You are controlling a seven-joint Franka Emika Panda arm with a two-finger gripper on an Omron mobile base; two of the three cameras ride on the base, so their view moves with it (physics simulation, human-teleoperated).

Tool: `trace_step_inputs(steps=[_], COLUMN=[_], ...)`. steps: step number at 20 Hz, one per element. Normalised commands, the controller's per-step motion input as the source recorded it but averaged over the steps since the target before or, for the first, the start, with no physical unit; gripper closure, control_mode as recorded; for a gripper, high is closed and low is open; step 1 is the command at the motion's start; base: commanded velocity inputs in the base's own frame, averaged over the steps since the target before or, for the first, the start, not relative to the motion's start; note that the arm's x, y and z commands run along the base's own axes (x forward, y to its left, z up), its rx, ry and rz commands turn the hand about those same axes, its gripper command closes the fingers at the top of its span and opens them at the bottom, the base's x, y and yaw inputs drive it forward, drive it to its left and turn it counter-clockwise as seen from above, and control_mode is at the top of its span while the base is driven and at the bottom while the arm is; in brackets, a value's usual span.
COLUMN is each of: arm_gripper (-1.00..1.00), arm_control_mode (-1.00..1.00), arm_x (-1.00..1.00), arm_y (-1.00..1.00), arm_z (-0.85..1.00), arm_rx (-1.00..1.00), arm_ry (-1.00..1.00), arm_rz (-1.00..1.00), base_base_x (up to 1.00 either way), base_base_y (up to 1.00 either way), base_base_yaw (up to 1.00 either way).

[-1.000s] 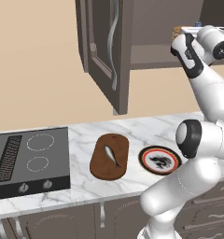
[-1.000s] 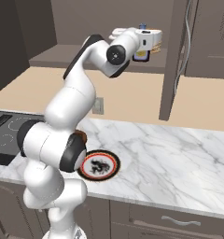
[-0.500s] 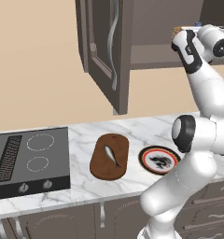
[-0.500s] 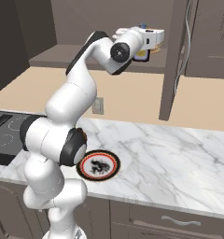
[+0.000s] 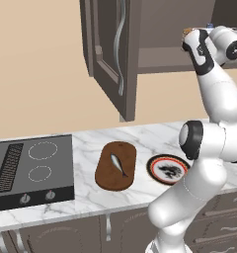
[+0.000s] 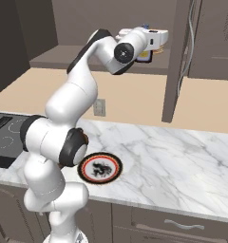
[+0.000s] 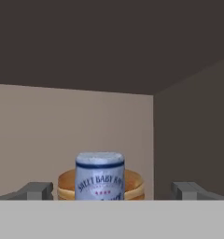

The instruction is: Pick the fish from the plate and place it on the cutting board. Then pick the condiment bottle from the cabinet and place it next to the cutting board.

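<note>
The fish lies on the dark-brown cutting board, left of the red-rimmed plate. The cabinet hangs open above the counter. Inside it stands the condiment bottle, pale cap up, label facing me, with a tan stack of pancakes right behind it. My gripper is open at shelf height, a fingertip on each side of the bottle and short of it. In the right base view the hand points into the cabinet, and part of the bottle's label shows under it.
A black cooktop sits at the counter's left end. The open cabinet door hangs to the right of the hand. Bare marble counter stretches right of the plate. The cabinet's side wall is close on the right.
The hand has edged a little higher and further toward the cabinet opening. The jaws have stayed open; fish, board and plate have not moved.
</note>
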Motion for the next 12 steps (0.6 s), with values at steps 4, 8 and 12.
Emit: trace_step_inputs(steps=[4,8,12], arm_gripper=[-1.0,-1.0,-1.0], arm_control_mode=[-1.0,-1.0,-1.0], arm_x=[0.02,0.0,0.02], arm_y=[0.0,0.0,0.0], arm_z=[0.0,0.0,0.0], arm_rx=[0.0,0.0,0.0], arm_ry=[0.01,0.0,0.0], arm_rz=[0.0,0.0,0.0], base_base_x=[0.0,0.0,0.0], base_base_y=[0.0,0.0,0.0], base_base_yaw=[0.0,0.0,0.0])
